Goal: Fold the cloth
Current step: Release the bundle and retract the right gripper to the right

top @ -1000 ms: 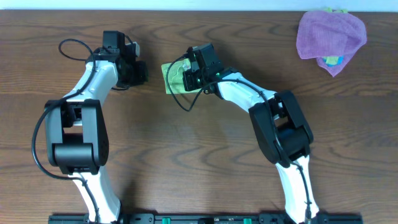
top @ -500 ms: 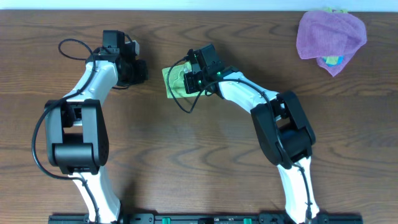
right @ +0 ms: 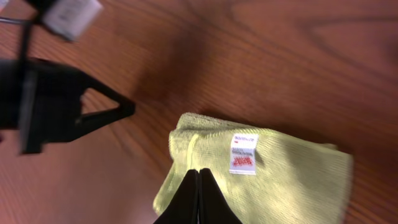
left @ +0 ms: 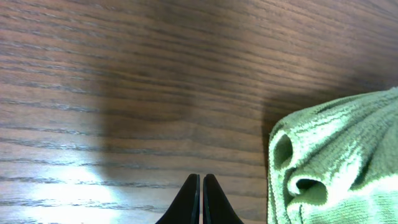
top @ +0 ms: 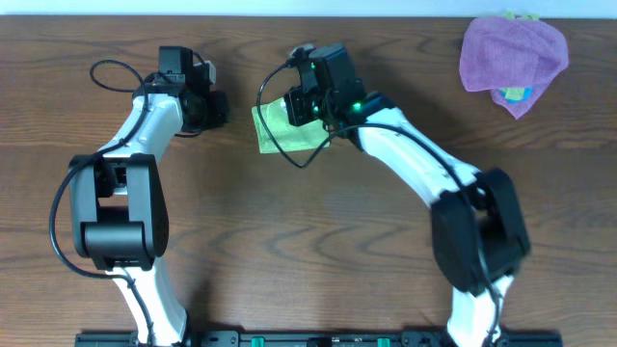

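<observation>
The cloth (top: 282, 131) lies on the counter (top: 289, 251) between the two arms, near the far edge, as a compact folded rectangle. Its small white tag (right: 244, 154) faces up, and a rolled, doubled edge shows toward the left arm. The right gripper (right: 198, 186) hangs over the cloth's far-left part with its jaws pressed together, and as far as its wrist view shows, no fabric is caught between them. The left gripper (left: 201, 198) is just beside the cloth's left edge, low over bare wood, likewise closed and empty. By my reading, the fold itself looks largely made and the work is at the stage of finishing or checking it. If another fold is wanted, the next move calls for opening one gripper, lowering it onto a free edge and pinching all layers together, so the bundle does not slide or unroll on the smooth wood. The purple cloth (top: 513, 53) sits well apart in the far right corner and plays no part.
</observation>
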